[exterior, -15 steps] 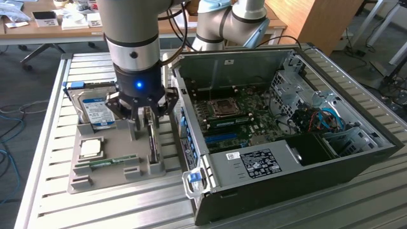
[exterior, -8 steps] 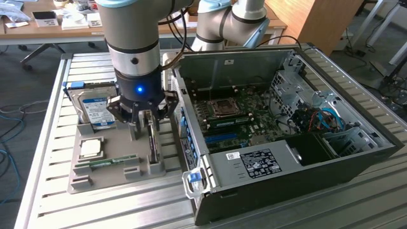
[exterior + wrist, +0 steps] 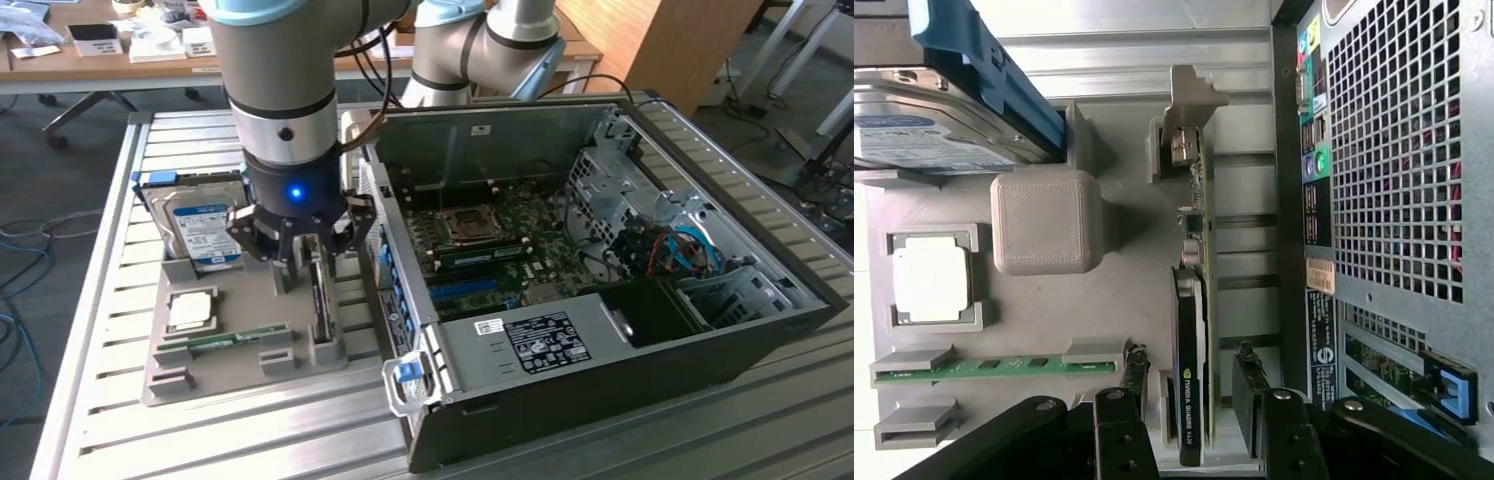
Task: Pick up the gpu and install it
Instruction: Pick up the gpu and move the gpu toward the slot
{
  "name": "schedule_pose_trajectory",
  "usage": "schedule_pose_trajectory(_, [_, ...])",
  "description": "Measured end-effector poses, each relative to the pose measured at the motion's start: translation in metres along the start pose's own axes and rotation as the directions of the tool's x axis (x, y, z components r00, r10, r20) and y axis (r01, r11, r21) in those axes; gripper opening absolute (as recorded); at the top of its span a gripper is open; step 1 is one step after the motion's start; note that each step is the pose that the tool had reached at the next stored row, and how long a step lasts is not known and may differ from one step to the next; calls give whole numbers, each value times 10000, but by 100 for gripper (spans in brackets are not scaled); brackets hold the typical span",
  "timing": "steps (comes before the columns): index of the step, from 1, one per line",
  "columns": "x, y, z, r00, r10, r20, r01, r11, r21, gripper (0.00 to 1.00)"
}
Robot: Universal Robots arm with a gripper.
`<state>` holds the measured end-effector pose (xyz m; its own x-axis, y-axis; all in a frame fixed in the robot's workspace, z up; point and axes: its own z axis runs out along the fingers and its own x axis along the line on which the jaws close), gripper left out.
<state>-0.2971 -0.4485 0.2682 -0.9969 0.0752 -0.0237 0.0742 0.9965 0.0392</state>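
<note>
One gpu (image 3: 1191, 385), one hard drive (image 3: 203, 228)

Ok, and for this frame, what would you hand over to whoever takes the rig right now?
The gripper is open, its fingers either side of the gpu, with a gap on both sides in the wrist view.
The gpu stands on edge in the grey holder tray, beside the open computer case.
Done: the gripper is lined up over the card.
Left: the card is not yet gripped, lifted or installed.
</note>
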Motion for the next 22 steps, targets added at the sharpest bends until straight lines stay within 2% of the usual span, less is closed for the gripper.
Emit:
schedule_pose_trajectory(4, [0,-1,41,10000,0,1,0,10000,-1,47])
schedule_pose_trajectory(14, [-4,-2,68,10000,0,0,0,10000,0,47])
schedule_pose_trajectory(22, [-4,-6,149,10000,0,0,0,10000,0,47])
